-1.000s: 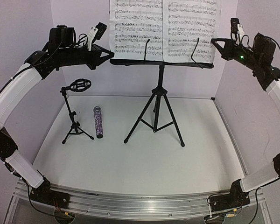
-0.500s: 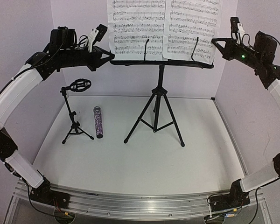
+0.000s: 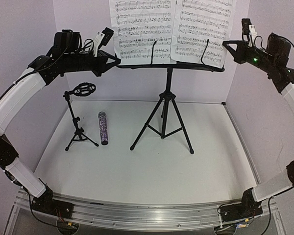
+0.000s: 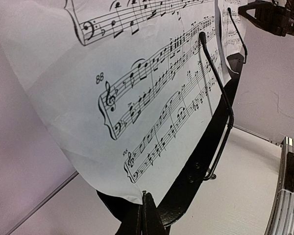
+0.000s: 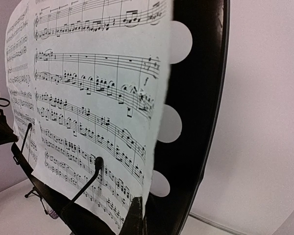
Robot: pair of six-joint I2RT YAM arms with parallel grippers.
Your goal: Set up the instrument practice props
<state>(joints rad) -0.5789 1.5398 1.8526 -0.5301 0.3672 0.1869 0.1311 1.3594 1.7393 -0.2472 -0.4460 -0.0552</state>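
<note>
Sheets (image 3: pixel 143 30) look shifted from a second ago, and the left one more tilted. Why?

The sheets have shifted on the music stand (image 3: pixel 169 85). The left gripper (image 3: pixel 115 59) has crept in to the tray's left end; the right gripper (image 3: pixel 226 44) is at the other end. Both are closed, apparently pinching the sheets' outer edges. So this is sheet adjustment, I'd judge, with both pages behind their wire arms.

And the holders?

The tray holds both pages. The mic stand (image 3: pixel 77 125) has an empty clip; the microphone (image 3: pixel 103 128) lies just beside it on the table (image 3: pixel 161 169), not yet mounted.
</note>
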